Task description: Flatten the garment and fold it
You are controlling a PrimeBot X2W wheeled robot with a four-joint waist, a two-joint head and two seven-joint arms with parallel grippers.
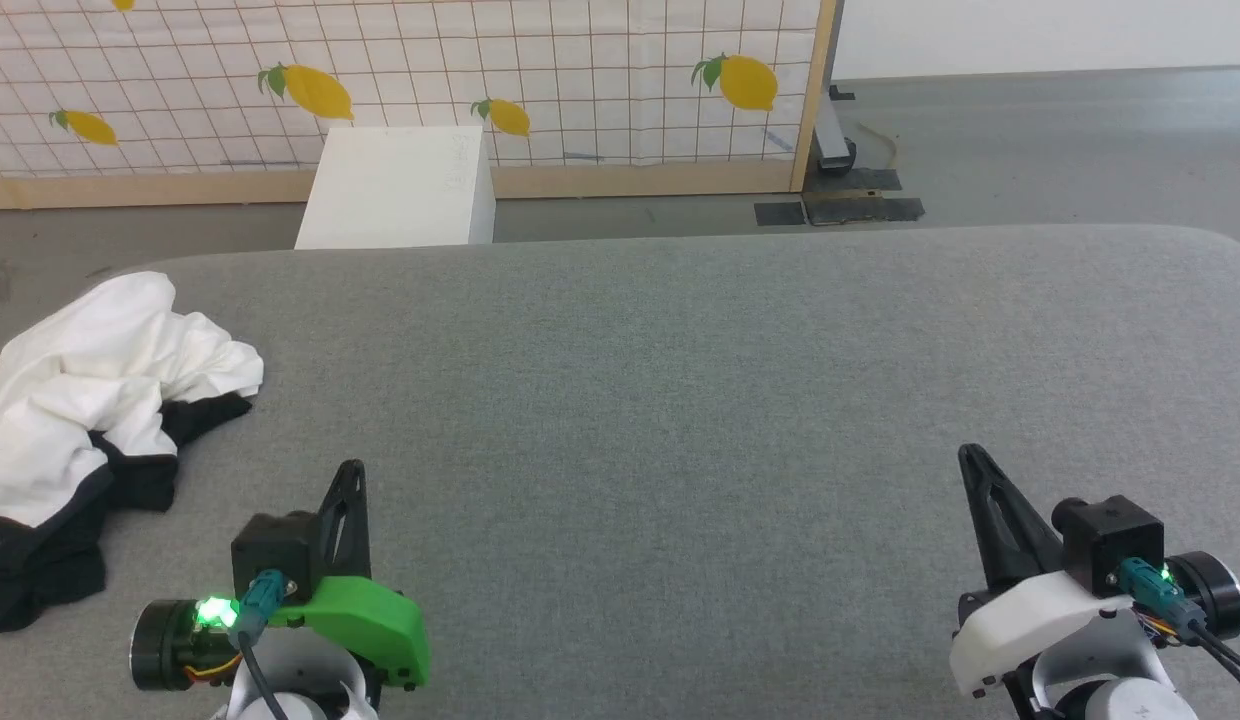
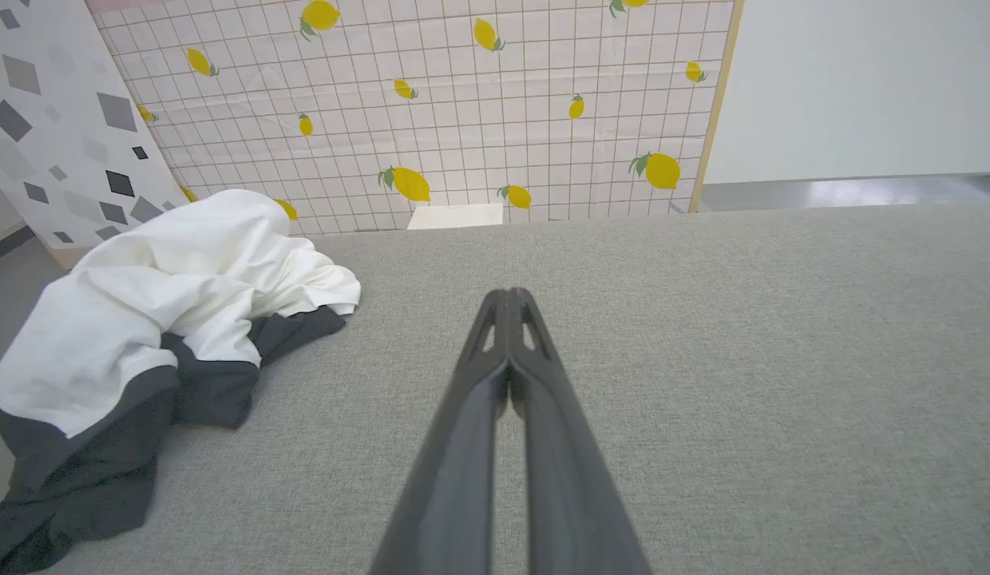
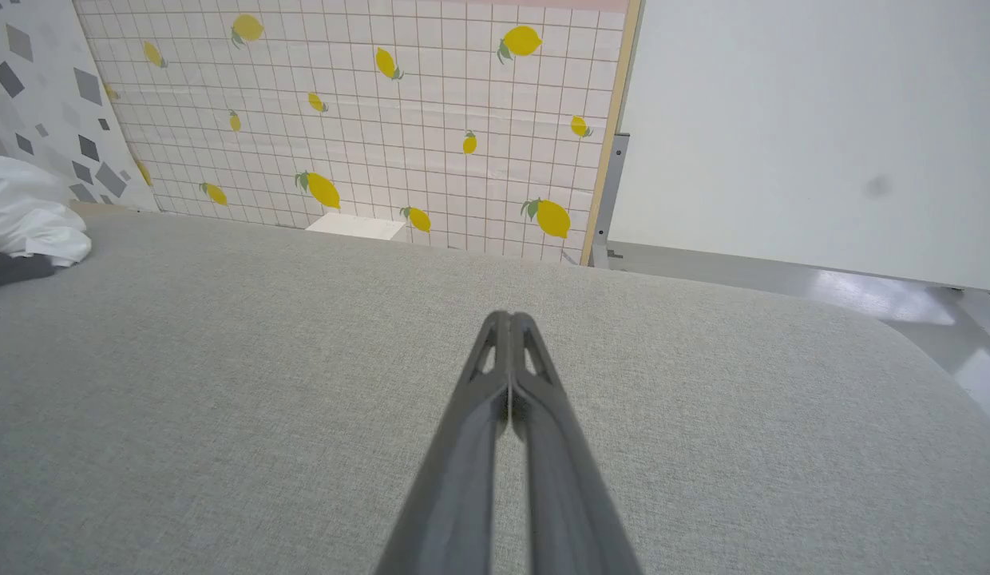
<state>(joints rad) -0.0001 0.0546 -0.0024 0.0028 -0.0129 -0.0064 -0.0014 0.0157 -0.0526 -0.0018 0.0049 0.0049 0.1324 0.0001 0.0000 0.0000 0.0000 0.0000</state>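
- Soft white shirt with black sleeves point(image 1: 90, 400): crumpled in a heap at the left edge of the grey fabric-covered bench point(image 1: 680, 400), black cloth spilling out along its near side.
- Left claw point(image 1: 352, 476), green housing behind it: long dark fingers pressed together, empty, over bare bench near the heap's right side, not touching it.
- Right claw point(image 1: 972, 460), white housing behind it: fingers likewise pressed together, holding nothing, well apart from the shirt.
- Beyond the bench: white rectangular box point(image 1: 395, 190) on the floor, before a lemon-printed grid panel point(image 1: 580, 60).
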